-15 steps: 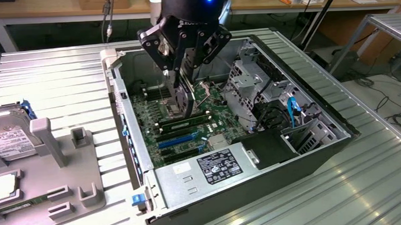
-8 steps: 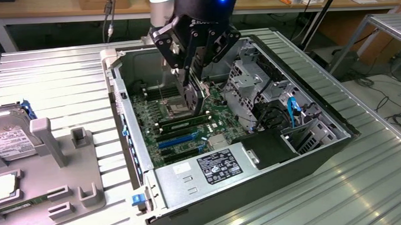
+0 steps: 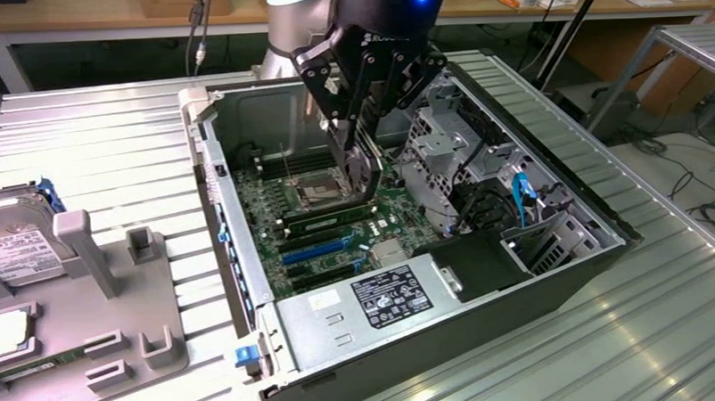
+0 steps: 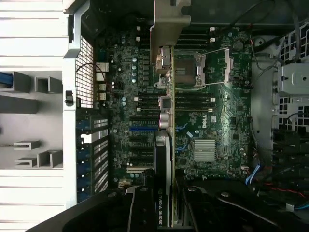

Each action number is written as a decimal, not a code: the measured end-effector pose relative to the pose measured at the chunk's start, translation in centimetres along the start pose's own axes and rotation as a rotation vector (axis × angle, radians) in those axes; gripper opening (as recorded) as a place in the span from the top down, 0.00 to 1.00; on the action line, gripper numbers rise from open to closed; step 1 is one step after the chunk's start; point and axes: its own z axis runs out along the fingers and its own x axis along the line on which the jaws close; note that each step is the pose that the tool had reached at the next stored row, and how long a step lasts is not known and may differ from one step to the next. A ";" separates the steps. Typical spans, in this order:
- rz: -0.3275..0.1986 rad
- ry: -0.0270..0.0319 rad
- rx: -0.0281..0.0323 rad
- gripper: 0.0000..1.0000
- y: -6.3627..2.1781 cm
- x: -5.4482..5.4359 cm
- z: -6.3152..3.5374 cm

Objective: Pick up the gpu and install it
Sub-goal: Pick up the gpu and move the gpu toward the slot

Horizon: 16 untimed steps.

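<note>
Case (image 3: 218,192): open metal tower; I see a green motherboard (image 3: 323,227) inside.
Gpu (image 4: 167,111): thin dark card, silvery bracket, edge-on over the motherboard.
Gripper (image 4: 166,205): clamped on the gpu.

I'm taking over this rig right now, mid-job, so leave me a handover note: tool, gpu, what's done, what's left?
Tool: shut on the gpu.
Gpu: held edge-on inside the open computer case, above the motherboard, beside the CPU socket.
Done: pickup.
Left: install. The gpu is not seated in any expansion slot, and the blue slot stands free.
</note>
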 end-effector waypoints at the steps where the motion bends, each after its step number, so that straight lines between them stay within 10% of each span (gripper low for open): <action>1: 0.000 0.0000 0.0000 0.73 0.00 -0.3 0.00; 16: 0.000 0.0001 0.0000 0.73 -0.02 -3.6 -0.04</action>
